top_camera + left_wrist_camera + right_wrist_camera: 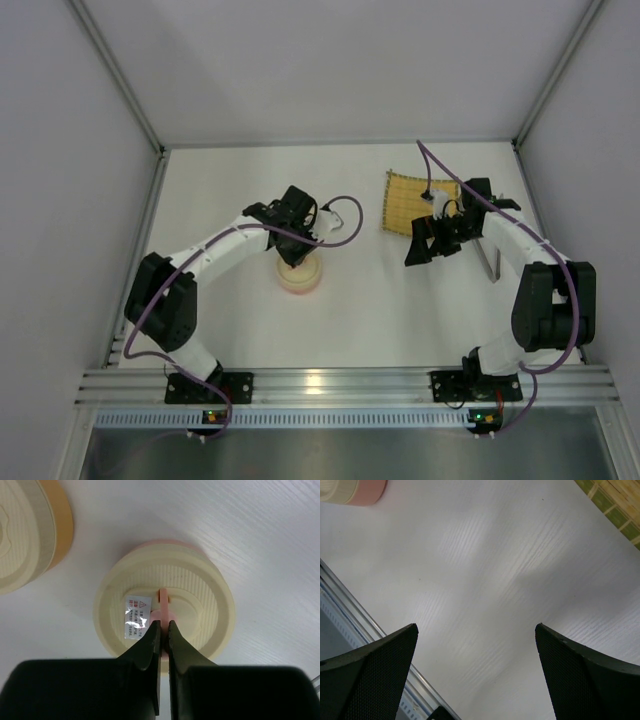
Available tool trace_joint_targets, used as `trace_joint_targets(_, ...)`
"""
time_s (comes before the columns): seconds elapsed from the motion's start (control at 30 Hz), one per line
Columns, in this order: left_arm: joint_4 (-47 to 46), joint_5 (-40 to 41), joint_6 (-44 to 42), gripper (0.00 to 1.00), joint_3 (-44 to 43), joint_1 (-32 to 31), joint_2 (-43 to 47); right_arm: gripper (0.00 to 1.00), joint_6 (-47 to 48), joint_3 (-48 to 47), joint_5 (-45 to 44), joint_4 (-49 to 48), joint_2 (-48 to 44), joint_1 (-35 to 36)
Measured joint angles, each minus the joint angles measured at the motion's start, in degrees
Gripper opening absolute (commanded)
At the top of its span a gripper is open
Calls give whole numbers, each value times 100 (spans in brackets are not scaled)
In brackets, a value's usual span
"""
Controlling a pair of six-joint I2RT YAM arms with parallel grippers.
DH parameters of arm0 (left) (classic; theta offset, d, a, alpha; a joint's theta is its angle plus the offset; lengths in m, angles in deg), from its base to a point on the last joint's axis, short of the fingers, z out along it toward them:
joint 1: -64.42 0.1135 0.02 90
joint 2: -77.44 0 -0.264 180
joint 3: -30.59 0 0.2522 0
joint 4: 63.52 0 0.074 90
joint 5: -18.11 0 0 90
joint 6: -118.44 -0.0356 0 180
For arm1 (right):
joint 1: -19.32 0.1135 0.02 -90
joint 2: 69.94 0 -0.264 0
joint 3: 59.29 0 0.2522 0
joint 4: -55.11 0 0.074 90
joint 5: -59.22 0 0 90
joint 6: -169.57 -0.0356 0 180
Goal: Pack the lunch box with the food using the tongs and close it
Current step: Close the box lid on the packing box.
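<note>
The lunch box's pink-rimmed bowl (165, 543) stands on the white table with a cream lid (200, 587) on top. My left gripper (162, 624) is shut on the lid's pink tab (163, 598). A second lidded bowl with an orange rim (62, 522) stands just beside it. From above, the left gripper (291, 250) hangs over the lunch box (303, 281). My right gripper (432, 245) hovers open and empty (476, 625) near the mat. The grey tongs (489, 262) lie by the right arm. The food is out of view.
A woven yellow bamboo mat (410, 200) lies at the back right, its corner (615, 502) in the right wrist view. The aluminium rail (320, 382) runs along the near edge. Grey walls enclose the table on three sides.
</note>
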Motion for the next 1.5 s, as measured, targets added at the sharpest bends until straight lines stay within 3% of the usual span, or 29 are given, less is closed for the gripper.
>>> trace_joint_targets(0.53,-1163,-1587,341,0,901,885,352,99,42,0,-4,39,0,0)
trace_joint_targets(0.83,-1467,-1720,407,0,1069,964,372,99,46,-2,-4,109,0,0)
trace_joint_targets(0.93,-1486,-1679,411,10,1069,957,437,99,48,-2,-4,114,0,0)
trace_joint_targets(0.97,-1482,-1652,407,18,1064,944,446,99,48,-2,-4,116,0,0)
trace_joint_targets(1.0,-1475,-1611,385,33,1060,940,459,100,48,-2,-4,120,0,0)
trace_joint_targets(1.1,-1366,-1572,350,47,1056,894,509,99,48,-2,-2,129,0,0)
trace_joint_targets(1.5,-374,-1438,302,49,1038,789,807,100,44,-9,2,153,0,0)
